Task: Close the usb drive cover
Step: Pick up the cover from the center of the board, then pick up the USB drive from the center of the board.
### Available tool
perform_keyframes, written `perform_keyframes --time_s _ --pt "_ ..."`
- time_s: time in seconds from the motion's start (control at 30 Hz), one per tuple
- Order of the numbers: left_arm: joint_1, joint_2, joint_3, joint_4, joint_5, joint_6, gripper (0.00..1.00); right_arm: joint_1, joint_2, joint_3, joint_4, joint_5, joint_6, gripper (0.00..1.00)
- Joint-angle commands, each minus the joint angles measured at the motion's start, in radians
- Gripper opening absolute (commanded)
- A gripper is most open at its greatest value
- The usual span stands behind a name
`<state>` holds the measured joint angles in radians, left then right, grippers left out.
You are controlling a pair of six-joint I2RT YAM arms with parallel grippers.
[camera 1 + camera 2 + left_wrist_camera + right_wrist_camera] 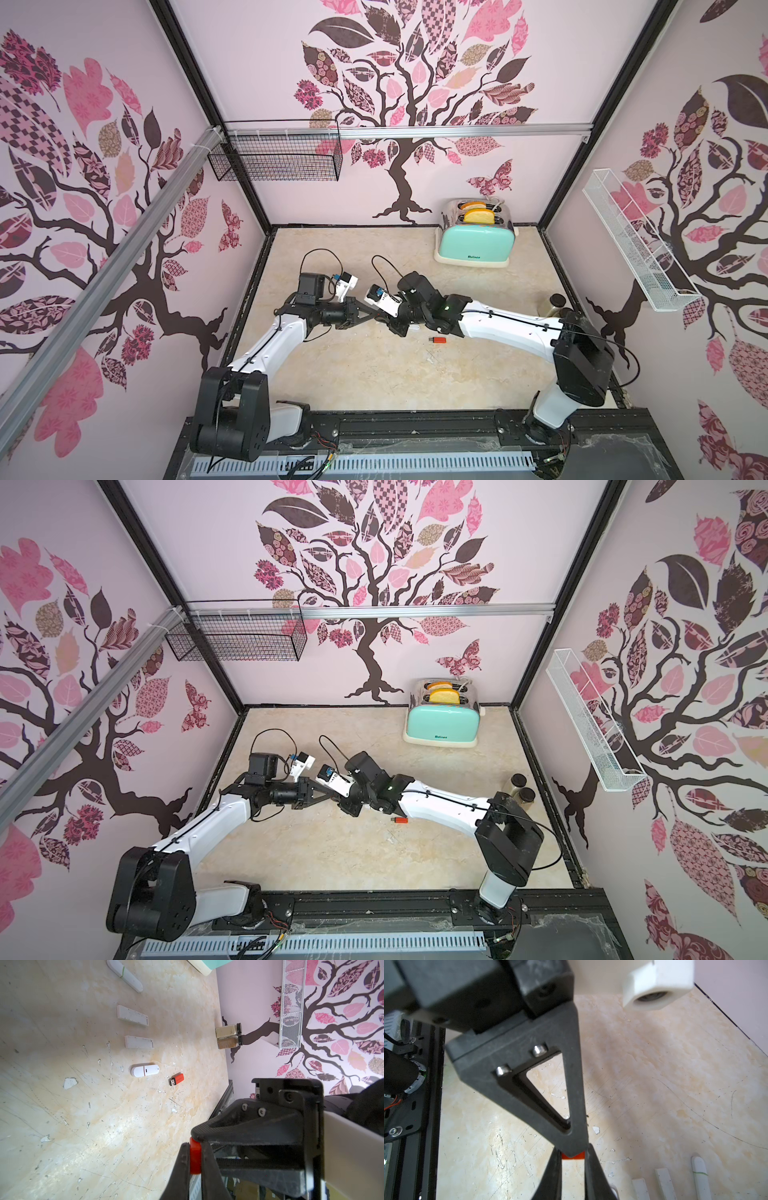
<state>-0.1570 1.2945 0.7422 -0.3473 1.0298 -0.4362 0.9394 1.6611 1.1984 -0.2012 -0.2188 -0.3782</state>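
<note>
cover (195, 1159) of red plastic is up off the table (374, 374), above its middle. left gripper (195, 1147) is clenched on the cover, and right gripper (573, 1157) is clenched on it too, tip against tip. usb drive (439, 340) lies flat on the table with bare plug, a little toward the front right corner from the middle, apart from both grippers.

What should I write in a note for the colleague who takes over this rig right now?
Left gripper: shut on the red cover, above the table.
Right gripper: shut on the same cover, from another side.
Red usb drive: lies on the table, plug bare, apart from both grippers.
Done: cover lifted.
Left: one gripper lets go; hold the drive; push the cover onto the plug.
</note>
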Motion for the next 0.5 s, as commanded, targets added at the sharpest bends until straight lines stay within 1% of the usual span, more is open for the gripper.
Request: perform_keyframes --time_s 0.0,0.03,0.1,0.17,0.3,0.37,0.47 --pt "-0.004 -0.007 0.007 -0.015 0.006 0.023 0.03 0.006 -0.046 0.008 0.011 0.014 0.000 0.20" --pt "-0.005 -0.006 0.003 -0.006 0.003 0.018 0.03 0.006 -0.051 -0.006 0.019 0.018 -0.004 0.25" --pt "-0.004 -0.001 0.010 -0.010 0.000 0.023 0.01 0.004 -0.060 -0.028 0.011 0.035 -0.011 0.38" --pt "-0.002 -0.005 0.024 -0.040 -0.016 0.040 0.01 0.003 -0.076 -0.042 -0.025 0.056 -0.007 0.47" --pt "0.000 -0.005 0.018 -0.029 -0.023 0.040 0.00 -0.015 -0.145 -0.155 0.000 0.117 0.020 0.72" --pt "0.001 -0.003 0.028 -0.051 -0.033 0.052 0.00 -0.030 -0.171 -0.179 -0.031 0.148 0.046 0.78" --pt "0.002 -0.004 0.029 -0.051 -0.037 0.057 0.00 -0.062 -0.193 -0.182 -0.112 0.167 0.100 0.84"
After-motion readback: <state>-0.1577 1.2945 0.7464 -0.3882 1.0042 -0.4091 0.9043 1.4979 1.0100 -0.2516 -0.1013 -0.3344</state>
